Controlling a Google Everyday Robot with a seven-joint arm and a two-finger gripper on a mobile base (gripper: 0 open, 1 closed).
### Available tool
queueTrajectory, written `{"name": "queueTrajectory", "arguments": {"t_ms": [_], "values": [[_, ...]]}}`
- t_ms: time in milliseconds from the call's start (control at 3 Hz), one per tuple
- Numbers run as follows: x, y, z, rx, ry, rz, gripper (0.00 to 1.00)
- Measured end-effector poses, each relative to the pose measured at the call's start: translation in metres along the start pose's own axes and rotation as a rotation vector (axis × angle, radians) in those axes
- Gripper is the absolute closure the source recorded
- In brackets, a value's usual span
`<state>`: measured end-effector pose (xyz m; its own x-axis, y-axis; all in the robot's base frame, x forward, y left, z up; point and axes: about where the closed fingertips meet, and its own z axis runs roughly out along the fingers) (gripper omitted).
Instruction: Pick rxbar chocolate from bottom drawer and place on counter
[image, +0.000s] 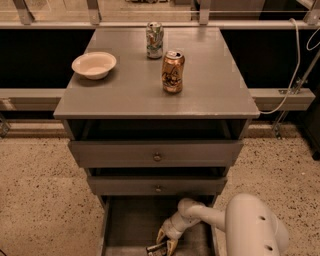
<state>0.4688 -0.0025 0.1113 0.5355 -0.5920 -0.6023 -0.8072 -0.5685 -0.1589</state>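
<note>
On the counter (210, 85) we see a cream bowl (94, 65) at the left, then a silver can (154, 40) and a copper can (173, 71). Below, in the open bottom drawer (129, 225), the rxbar chocolate (155, 248) lies at the gripper (166, 241); we cannot tell whether it is clamped.

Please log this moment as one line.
tool: inside deep grey bottom drawer; flat black snack bar: beside tool; grey counter: no bar
</note>
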Motion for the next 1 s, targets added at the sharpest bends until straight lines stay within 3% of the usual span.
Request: {"name": "queueTrajectory", "arguments": {"t_ms": [1000], "values": [[0.0000, 0.0000, 0.0000, 0.000, 0.000, 0.000, 1.00]]}}
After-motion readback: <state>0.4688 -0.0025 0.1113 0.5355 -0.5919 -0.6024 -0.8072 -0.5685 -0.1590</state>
